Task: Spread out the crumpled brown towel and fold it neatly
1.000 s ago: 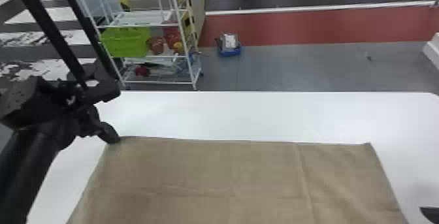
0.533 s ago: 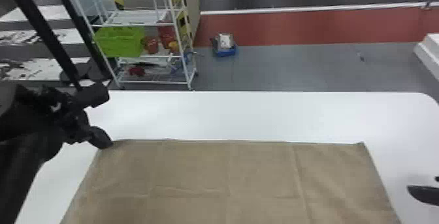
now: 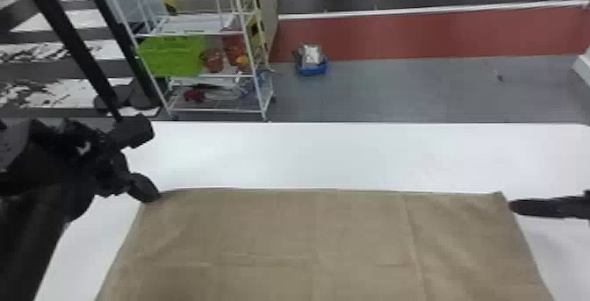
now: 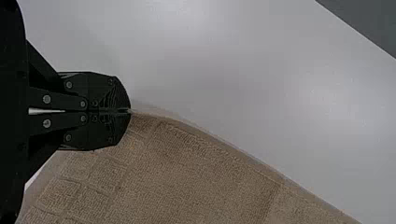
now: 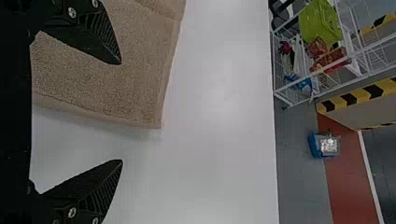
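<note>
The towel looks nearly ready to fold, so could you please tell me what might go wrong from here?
The left gripper pinches the towel right at its far left corner, so that small grip could slip under a pull. The right gripper is open with the far right corner beyond its fingertips, so closing there might catch the edge behind the corner. The crease near the right side could spoil a neat fold.
</note>
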